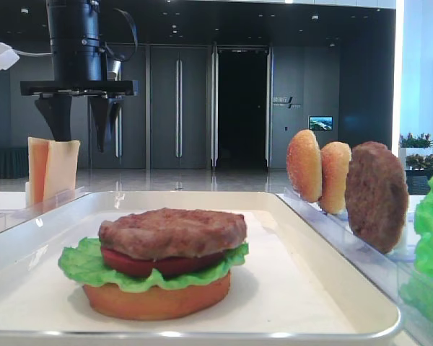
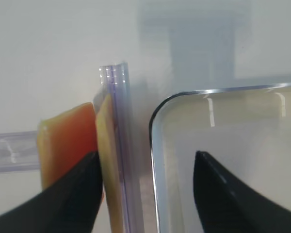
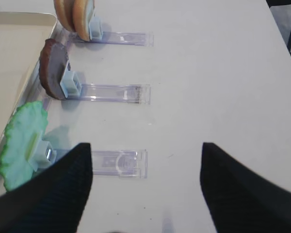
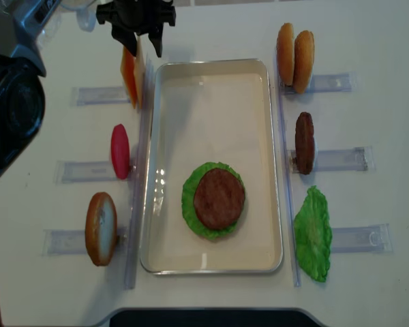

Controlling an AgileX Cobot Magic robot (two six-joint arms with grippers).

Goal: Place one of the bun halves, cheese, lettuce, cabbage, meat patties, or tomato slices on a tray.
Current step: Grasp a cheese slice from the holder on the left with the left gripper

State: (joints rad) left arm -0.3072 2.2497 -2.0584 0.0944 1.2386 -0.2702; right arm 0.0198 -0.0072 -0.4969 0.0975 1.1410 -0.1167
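A: What's sitting on the table (image 4: 368, 41) right now?

B: The white tray (image 4: 211, 75) is lying in the middle, carrying a stack: a bun half (image 1: 157, 299) at the bottom, lettuce (image 1: 83, 263) over it, a tomato slice (image 1: 141, 265) peeking out, and a patty (image 1: 173, 231) lying on top.

A: And beside it?

B: Clear racks are running along both long sides. On the right, two bun halves (image 4: 293, 48) are standing on edge, then a patty (image 4: 304, 142), then a lettuce leaf (image 4: 313, 235). On the left, another bun half (image 4: 100, 228), a tomato slice (image 4: 120, 150) and the two cheese slices (image 4: 133, 78) are standing upright at the far corner.

A: Where's the left arm?

B: Its fingers (image 4: 141, 39) are hanging spread wide just over the cheese (image 2: 70, 141), one tip by the slices, the other over the tray corner (image 2: 157, 111), gripping nothing.

A: And the right one?

B: Its fingers (image 3: 145, 184) are hovering released above bare table, near the lettuce rack (image 3: 117, 162).
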